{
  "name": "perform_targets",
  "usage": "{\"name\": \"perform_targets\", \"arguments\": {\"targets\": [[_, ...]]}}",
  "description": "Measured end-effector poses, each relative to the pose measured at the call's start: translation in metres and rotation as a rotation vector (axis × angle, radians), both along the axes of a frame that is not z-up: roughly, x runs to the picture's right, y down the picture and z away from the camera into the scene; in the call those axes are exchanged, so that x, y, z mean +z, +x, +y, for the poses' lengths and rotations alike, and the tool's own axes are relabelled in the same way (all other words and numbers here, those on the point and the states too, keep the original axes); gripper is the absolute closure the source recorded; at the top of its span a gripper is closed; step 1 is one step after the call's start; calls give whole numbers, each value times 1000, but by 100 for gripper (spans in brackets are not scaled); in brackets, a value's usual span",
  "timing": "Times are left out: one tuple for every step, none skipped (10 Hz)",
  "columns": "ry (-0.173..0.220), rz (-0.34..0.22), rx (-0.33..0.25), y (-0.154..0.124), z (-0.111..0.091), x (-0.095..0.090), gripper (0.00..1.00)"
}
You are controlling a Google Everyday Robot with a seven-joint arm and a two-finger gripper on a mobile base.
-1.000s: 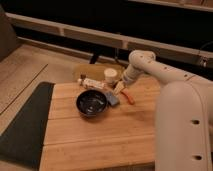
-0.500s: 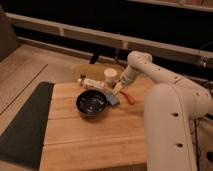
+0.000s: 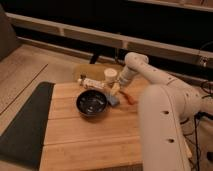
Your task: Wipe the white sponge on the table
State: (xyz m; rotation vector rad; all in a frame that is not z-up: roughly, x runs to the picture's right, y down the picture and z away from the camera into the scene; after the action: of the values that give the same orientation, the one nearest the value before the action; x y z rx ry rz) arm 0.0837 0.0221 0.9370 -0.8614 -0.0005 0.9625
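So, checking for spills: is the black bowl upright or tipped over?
Upright: the black bowl sits on the table, round opening facing up. The end effector is beside it, near the white sponge.

I have the bench [image 3: 90, 142] in the lower middle of the frame, with a floor mat [image 3: 25, 122] along its left side. A bowl [image 3: 91, 104] sits on the bench at centre frame. Behind the bowl lies a bottle [image 3: 93, 83], and the sponge [image 3: 109, 75] stands to the bottle's right. My end effector [image 3: 116, 89] hangs near the sponge, above a flat pad [image 3: 113, 100] just right of the bowl.
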Motion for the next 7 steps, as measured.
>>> {"name": "perform_targets", "arguments": {"targets": [[0,0,0,0,0,0,35],[0,1,-3,0,0,-1,35],[3,3,-18,-1,3,-2,35],[11,2,-37,-6,3,-2,35],[13,2,-69,-14,6,-2,35],[11,8,-82,-16,8,-2,35],[6,21,-95,-18,11,-1,35]]}}
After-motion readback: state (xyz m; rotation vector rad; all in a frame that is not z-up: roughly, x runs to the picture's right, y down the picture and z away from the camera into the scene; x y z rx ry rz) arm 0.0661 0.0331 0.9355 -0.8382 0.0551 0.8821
